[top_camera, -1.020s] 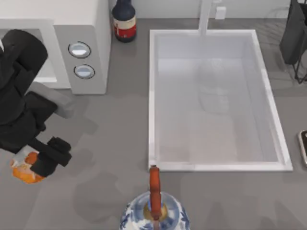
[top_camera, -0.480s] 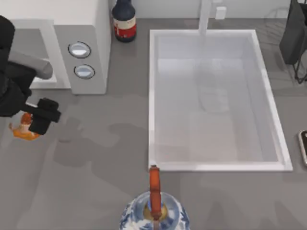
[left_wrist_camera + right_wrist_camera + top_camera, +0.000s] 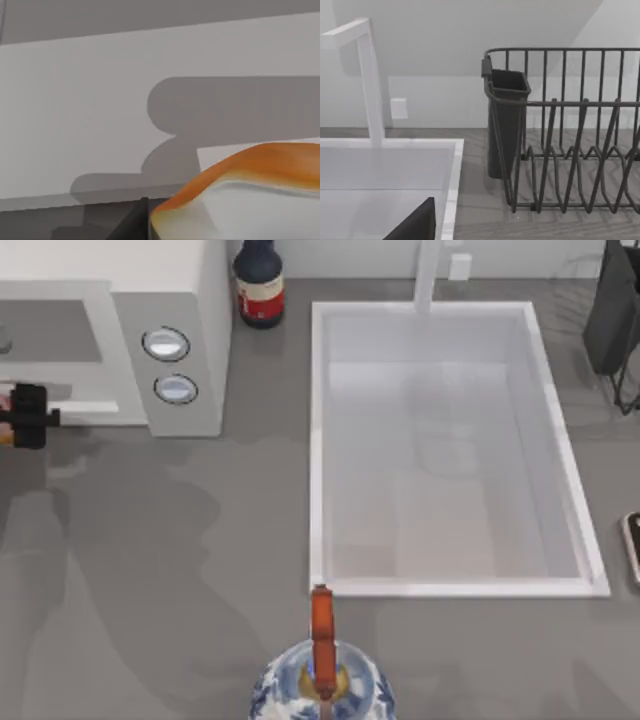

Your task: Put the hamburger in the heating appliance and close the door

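Grey countertop [image 3: 200, 570] is spread across the top view. Nearest the camera, at the bottom edge, a blue-and-white kettle [image 3: 320, 690] with a red-orange handle is set just in front of the large white sink basin [image 3: 318, 440]. At the far left edge, the left gripper [image 3: 25, 415] is seen level with the front of the white microwave [image 3: 185, 310], before its grey cavity; whether its fingers are apart or together cannot be told. An orange sliver of the hamburger [image 3: 4, 436] is visible touching it, and in the left wrist view the hamburger [image 3: 245, 200] is seen close up against pale surfaces. Beyond, a dark bottle [image 3: 259, 282] is placed beside the microwave. A dish rack [image 3: 570, 130] is shown in the right wrist view.
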Robot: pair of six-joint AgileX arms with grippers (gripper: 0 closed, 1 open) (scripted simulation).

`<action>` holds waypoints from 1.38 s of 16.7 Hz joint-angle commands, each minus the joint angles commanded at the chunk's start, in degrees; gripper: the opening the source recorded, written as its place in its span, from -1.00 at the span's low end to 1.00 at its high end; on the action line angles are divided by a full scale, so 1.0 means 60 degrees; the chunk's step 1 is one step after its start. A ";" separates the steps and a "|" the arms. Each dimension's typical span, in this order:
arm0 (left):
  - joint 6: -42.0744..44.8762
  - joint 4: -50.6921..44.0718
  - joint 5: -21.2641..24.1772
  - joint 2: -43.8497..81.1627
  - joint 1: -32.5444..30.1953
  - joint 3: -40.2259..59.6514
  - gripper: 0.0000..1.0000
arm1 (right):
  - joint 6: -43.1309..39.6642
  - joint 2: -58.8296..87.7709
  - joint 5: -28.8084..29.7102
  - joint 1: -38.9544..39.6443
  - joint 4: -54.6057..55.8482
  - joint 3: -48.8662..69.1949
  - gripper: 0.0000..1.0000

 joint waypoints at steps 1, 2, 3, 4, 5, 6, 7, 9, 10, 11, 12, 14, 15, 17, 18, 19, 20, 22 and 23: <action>-0.0093 0.1070 0.0143 0.0234 0.0214 -0.0200 -1.00 | 0.0000 0.0000 0.0000 0.0000 0.0000 0.0000 1.00; -0.0197 0.2070 0.0294 0.0455 0.0399 -0.0407 -1.00 | 0.0000 0.0000 0.0000 0.0000 0.0000 0.0000 1.00; -0.0309 0.2983 0.0449 0.0665 0.0555 -0.0613 -1.00 | 0.0000 0.0000 0.0000 0.0000 0.0000 0.0000 1.00; -0.0428 0.3799 0.0608 0.0856 0.0683 -0.0805 -1.00 | 0.0000 0.0000 0.0000 0.0000 0.0000 0.0000 1.00; -0.0552 0.4518 0.0766 0.1025 0.0786 -0.0975 -1.00 | 0.0000 0.0000 0.0000 0.0000 0.0000 0.0000 1.00; -0.0677 0.5138 0.0920 0.1168 0.0867 -0.1120 -1.00 | 0.0000 0.0000 0.0000 0.0000 0.0000 0.0000 1.00; -0.0798 0.5661 0.1065 0.1287 0.0926 -0.1239 -1.00 | 0.0000 0.0000 0.0000 0.0000 0.0000 0.0000 1.00; -0.1001 0.6407 0.1298 0.1458 0.0988 -0.1405 -1.00 | 0.0000 0.0000 0.0000 0.0000 0.0000 0.0000 1.00; -0.1072 0.6629 0.1376 0.1509 0.0999 -0.1455 -1.00 | 0.0000 0.0000 0.0000 0.0000 0.0000 0.0000 1.00; -0.1112 0.6750 0.1419 0.1537 0.1002 -0.1482 -1.00 | 0.0000 0.0000 0.0000 0.0000 0.0000 0.0000 1.00; -0.1120 0.6774 0.1427 0.1543 0.1002 -0.1487 -1.00 | 0.0000 0.0000 0.0000 0.0000 0.0000 0.0000 1.00; -0.1120 0.6774 0.1427 0.1543 0.1002 -0.1487 -1.00 | 0.0000 0.0000 0.0000 0.0000 0.0000 0.0000 1.00; -0.1120 0.6774 0.1427 0.1543 0.1002 -0.1487 -1.00 | 0.0000 0.0000 0.0000 0.0000 0.0000 0.0000 1.00; -0.1092 0.6746 0.1407 0.1510 0.0952 -0.1443 -1.00 | 0.0000 0.0000 0.0000 0.0000 0.0000 0.0000 1.00; -0.1096 0.6701 0.1396 0.1535 0.0924 -0.1359 -1.00 | 0.0000 0.0000 0.0000 0.0000 0.0000 0.0000 1.00; -0.1104 0.6612 0.1371 0.1586 0.0879 -0.1208 -1.00 | 0.0000 0.0000 0.0000 0.0000 0.0000 0.0000 1.00; -0.1117 0.6475 0.1329 0.1660 0.0820 -0.0991 -1.00 | 0.0000 0.0000 0.0000 0.0000 0.0000 0.0000 1.00; -0.1133 0.6075 0.1208 0.1873 0.0672 -0.0412 -1.00 | 0.0000 0.0000 0.0000 0.0000 0.0000 0.0000 1.00; -0.1131 0.5822 0.1139 0.2012 0.0590 -0.0079 -1.00 | 0.0000 0.0000 0.0000 0.0000 0.0000 0.0000 1.00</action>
